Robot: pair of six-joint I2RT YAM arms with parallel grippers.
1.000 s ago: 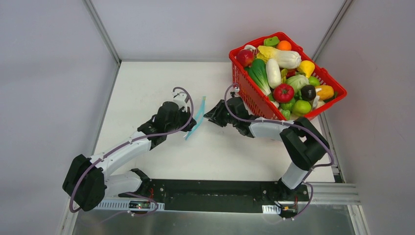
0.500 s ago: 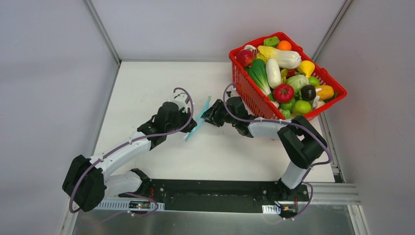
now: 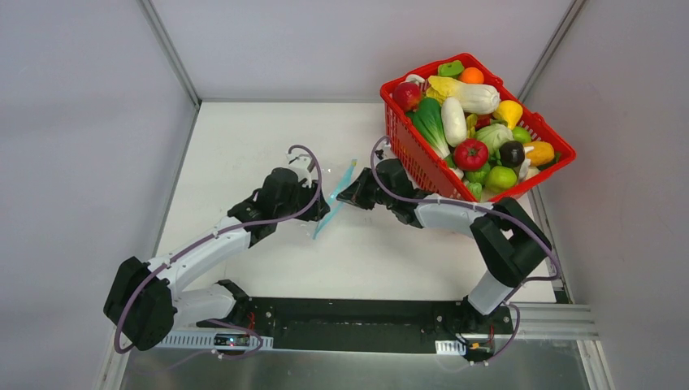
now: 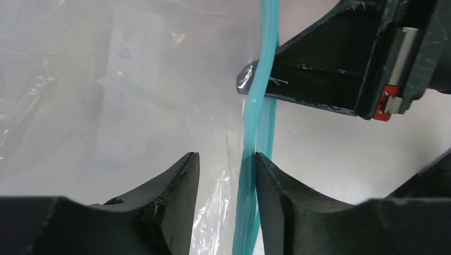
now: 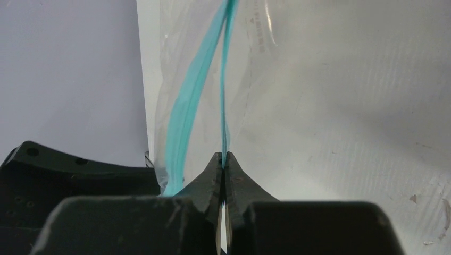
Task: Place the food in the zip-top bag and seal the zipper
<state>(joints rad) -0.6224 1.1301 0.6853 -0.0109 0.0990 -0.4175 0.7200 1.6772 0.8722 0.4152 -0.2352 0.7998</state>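
Observation:
The clear zip-top bag hangs upright between my two grippers at mid-table. Its teal zipper is parted into two strips. My right gripper is shut on one strip, while the other strip hangs free to its left. My left gripper is open, with the bag's edge and zipper loose between the fingers, the teal strip resting against the right finger. The food, including a red tomato and a white radish, lies in the red basket.
The red mesh basket stands at the back right, piled with several toy fruits and vegetables, close behind my right arm. Grey walls enclose the white table on the left, back and right.
My right gripper has closed on one zipper strip. My left gripper has opened, letting go of the bag's edge. The bag's top has shifted slightly to the right.

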